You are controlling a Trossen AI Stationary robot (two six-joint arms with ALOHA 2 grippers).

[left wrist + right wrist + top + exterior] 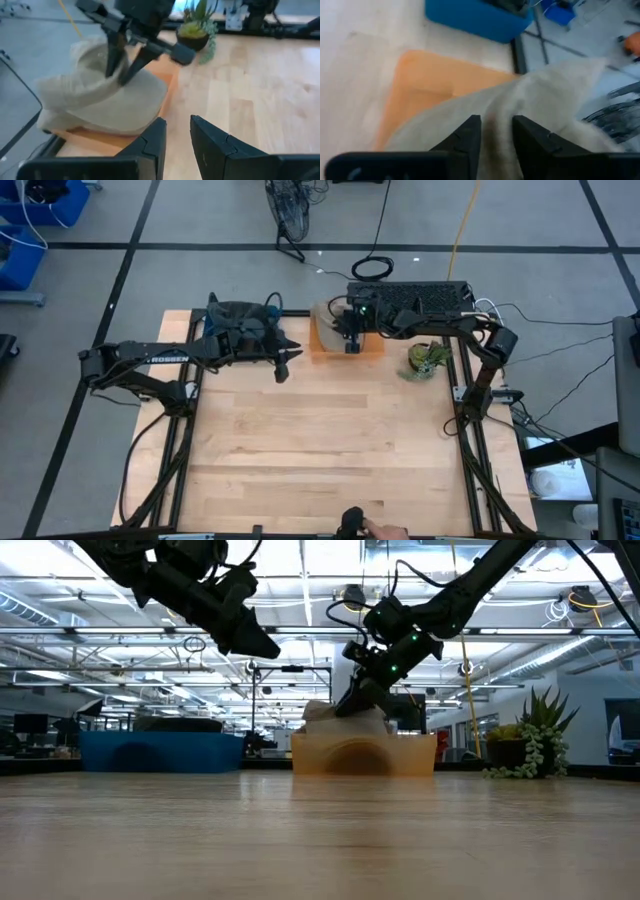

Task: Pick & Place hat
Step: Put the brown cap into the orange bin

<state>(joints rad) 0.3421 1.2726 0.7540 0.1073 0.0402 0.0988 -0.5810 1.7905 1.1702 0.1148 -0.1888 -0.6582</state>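
Left wrist view: crumpled beige hat (100, 95) overhanging orange tray (165, 82).

Beige fabric hat (540, 100) blurred, cut off at wrist picture's edge, orange bin (365, 754) partly hidden behind it, right gripper (352, 705) fingertips buried in fabric

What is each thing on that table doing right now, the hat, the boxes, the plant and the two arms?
hat: lying on the orange bin, partly over its edge.
orange bin: upright on the table, hat on top.
blue bin: upright at the table's far edge.
plant: standing upright, untouched.
right tool: fingers apart, down on the hat.
left tool: raised above the table, holding nothing.
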